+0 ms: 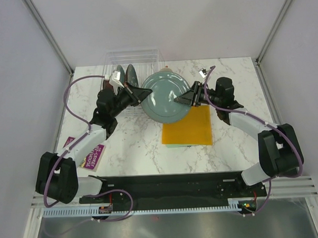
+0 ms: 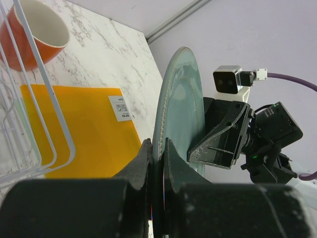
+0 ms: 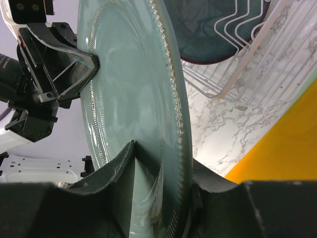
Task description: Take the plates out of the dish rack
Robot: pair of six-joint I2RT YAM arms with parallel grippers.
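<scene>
A pale grey-green plate (image 1: pixel 166 97) hangs tilted above the table between both grippers, in front of the dish rack (image 1: pixel 140 56). My left gripper (image 1: pixel 143 93) is shut on its left rim; in the left wrist view the fingers (image 2: pixel 143 161) clamp the plate's edge (image 2: pixel 181 94). My right gripper (image 1: pixel 182 99) is shut on the right rim; its own view shows the plate (image 3: pixel 133 84) between the fingers (image 3: pixel 116 171). Two dark plates (image 1: pixel 125 75) stand in the rack, one also in the right wrist view (image 3: pixel 213 29).
A flat orange-yellow folder (image 1: pixel 187 126) lies under and in front of the plate's right side. An orange cup (image 2: pixel 32 29) sits by the rack's white wires (image 2: pixel 49 99). A purple-labelled card (image 1: pixel 89 153) lies at the front left.
</scene>
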